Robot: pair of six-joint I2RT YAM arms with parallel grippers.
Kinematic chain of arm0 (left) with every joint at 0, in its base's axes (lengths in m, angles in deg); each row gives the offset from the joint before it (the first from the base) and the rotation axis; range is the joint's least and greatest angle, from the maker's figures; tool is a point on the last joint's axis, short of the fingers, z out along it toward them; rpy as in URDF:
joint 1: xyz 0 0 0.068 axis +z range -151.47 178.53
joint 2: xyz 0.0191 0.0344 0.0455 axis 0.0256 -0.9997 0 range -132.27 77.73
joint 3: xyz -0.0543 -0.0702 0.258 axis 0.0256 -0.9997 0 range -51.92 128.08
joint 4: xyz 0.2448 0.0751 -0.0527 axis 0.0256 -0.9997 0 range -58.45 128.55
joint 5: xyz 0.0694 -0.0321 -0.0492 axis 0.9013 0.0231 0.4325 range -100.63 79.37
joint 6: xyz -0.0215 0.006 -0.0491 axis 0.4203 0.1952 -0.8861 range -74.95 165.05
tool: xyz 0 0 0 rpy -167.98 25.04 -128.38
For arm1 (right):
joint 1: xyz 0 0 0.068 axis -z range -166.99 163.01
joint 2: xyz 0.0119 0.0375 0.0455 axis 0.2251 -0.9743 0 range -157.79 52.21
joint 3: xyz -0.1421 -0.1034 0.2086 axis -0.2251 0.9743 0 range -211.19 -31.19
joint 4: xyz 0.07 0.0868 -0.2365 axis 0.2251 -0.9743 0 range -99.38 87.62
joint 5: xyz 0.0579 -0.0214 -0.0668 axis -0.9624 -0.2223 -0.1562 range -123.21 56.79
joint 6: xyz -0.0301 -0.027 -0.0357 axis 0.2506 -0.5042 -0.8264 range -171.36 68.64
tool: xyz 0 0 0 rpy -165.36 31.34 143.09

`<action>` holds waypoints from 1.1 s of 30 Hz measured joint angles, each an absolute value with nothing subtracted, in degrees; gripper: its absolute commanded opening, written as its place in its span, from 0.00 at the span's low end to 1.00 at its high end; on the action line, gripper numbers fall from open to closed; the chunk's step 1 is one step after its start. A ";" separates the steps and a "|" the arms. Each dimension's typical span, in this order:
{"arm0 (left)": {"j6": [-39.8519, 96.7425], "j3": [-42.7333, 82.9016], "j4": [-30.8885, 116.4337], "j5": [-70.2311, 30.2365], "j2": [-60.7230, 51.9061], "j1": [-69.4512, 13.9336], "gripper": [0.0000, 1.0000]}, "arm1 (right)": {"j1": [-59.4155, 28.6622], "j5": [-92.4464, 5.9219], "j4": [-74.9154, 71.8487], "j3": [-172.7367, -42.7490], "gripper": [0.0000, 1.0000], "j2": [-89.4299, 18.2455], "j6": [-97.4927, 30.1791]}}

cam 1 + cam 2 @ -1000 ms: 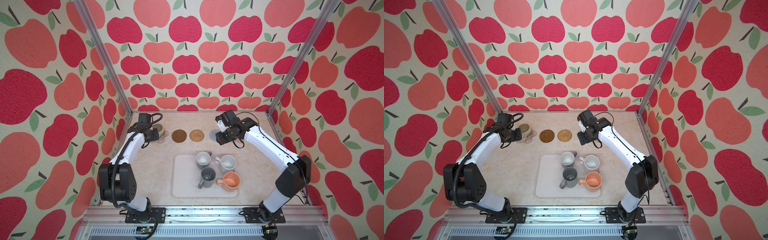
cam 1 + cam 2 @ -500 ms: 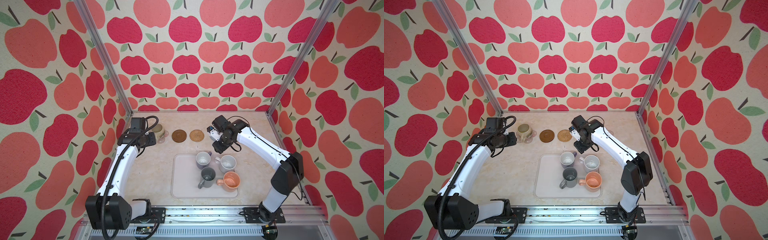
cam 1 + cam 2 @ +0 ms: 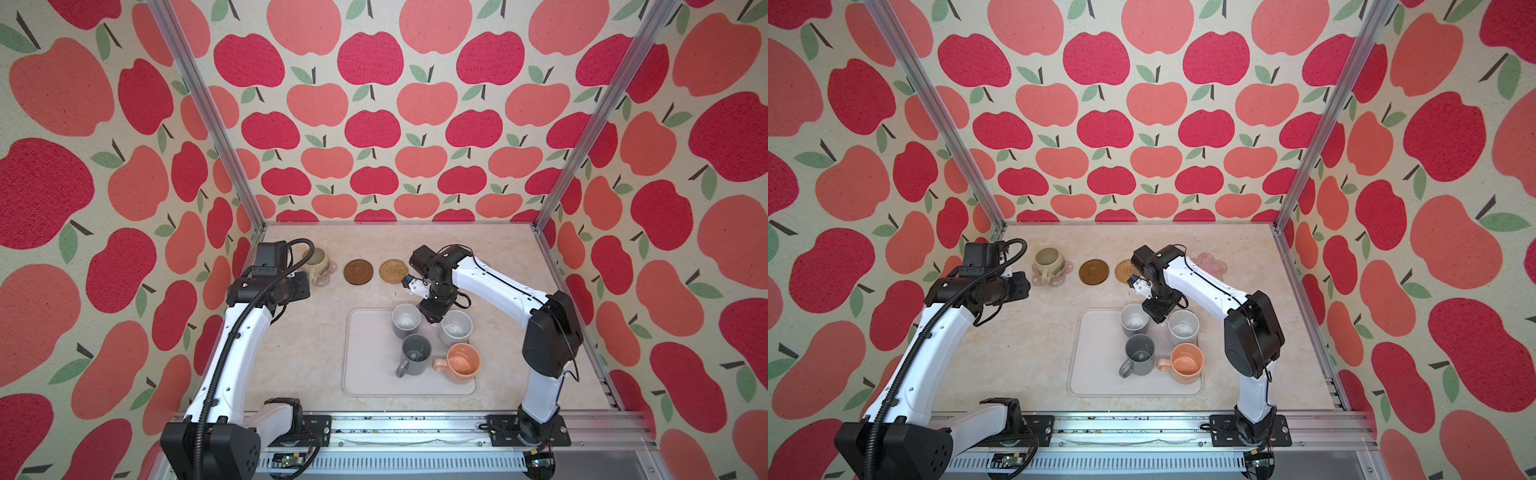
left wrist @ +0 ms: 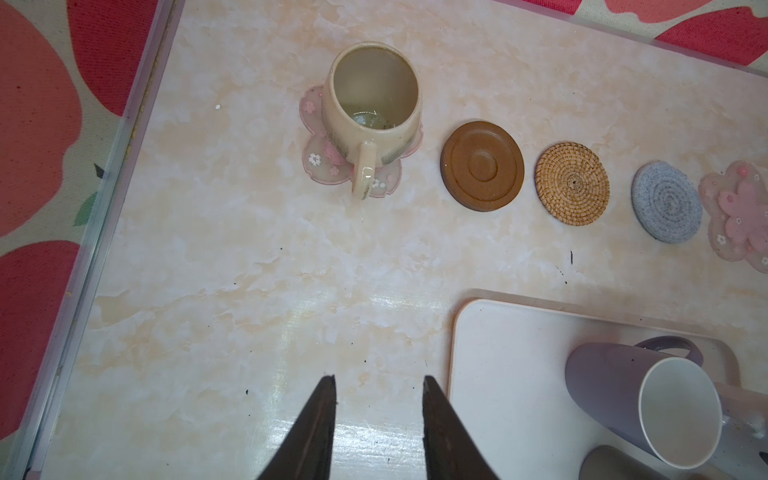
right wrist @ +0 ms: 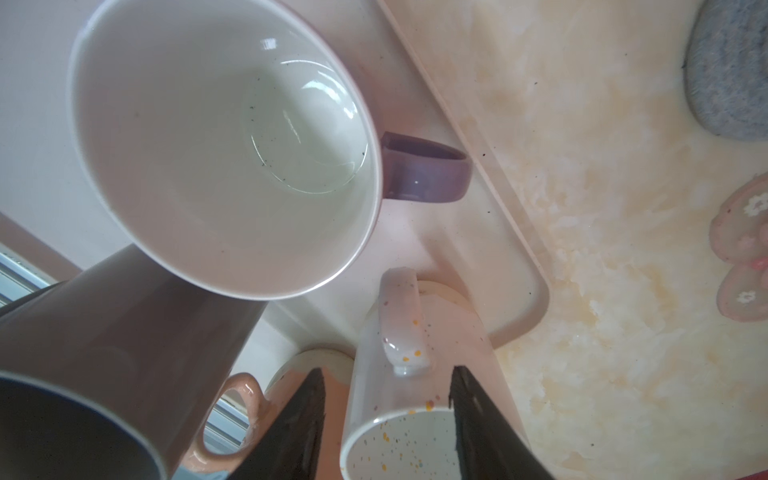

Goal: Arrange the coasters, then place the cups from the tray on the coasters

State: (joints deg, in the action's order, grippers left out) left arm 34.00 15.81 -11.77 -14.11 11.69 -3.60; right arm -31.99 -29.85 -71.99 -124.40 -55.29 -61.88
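Straddling the white speckled mug (image 5: 449, 328), part-open, R hand (image 5: 387, 370) grips nothing yet. L hand (image 4: 379, 379) part-open, empty; beige mug (image 4: 374, 108) on pink coaster (image 4: 320, 166) ahead of it.

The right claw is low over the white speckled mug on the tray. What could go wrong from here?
1. The tray is crowded: the open right claw hangs at the white mug, with the lavender mug and peach mug close by, so a finger may knock one.
2. The white mug's handle seems to lie between the fingers; a grip there alone might let the mug tilt.
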 measured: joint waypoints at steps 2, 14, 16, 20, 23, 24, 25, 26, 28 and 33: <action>33.98 15.79 -12.12 -14.11 11.74 -3.60 0.37 | -31.99 -29.85 -72.18 -124.42 0.52 -55.88 -62.34; 33.98 15.65 -12.45 -14.09 11.76 -3.60 0.37 | -31.88 -28.76 -72.95 -126.61 0.51 -60.82 -63.61; 33.87 15.39 -12.47 -14.09 11.76 -3.60 0.37 | -31.68 -28.74 -72.91 -126.69 0.50 -60.91 -63.56; 33.76 14.76 -12.47 -14.11 11.76 -3.60 0.37 | -30.00 -28.54 -72.75 -127.22 0.47 -61.13 -63.02; 33.43 14.69 -12.47 -14.11 11.76 -3.64 0.37 | -28.23 -28.30 -72.51 -127.52 0.47 -61.20 -62.10; 33.35 14.69 -12.45 -14.11 11.76 -3.64 0.37 | -27.77 -28.28 -72.49 -127.59 0.47 -61.20 -61.75; 33.30 14.69 -12.47 -14.11 11.76 -3.64 0.37 | -27.22 -28.15 -72.40 -127.63 0.47 -61.20 -61.49; 33.04 14.69 -12.47 -14.11 11.76 -3.64 0.37 | -26.81 -28.11 -72.38 -127.68 0.46 -61.20 -61.29; 32.89 14.69 -12.47 -14.09 11.76 -3.64 0.37 | -26.15 -27.95 -72.31 -127.72 0.46 -61.20 -60.72; 32.49 14.67 -12.47 -14.11 11.76 -3.64 0.37 | -24.69 -28.19 -71.70 -127.72 0.46 -61.28 -58.82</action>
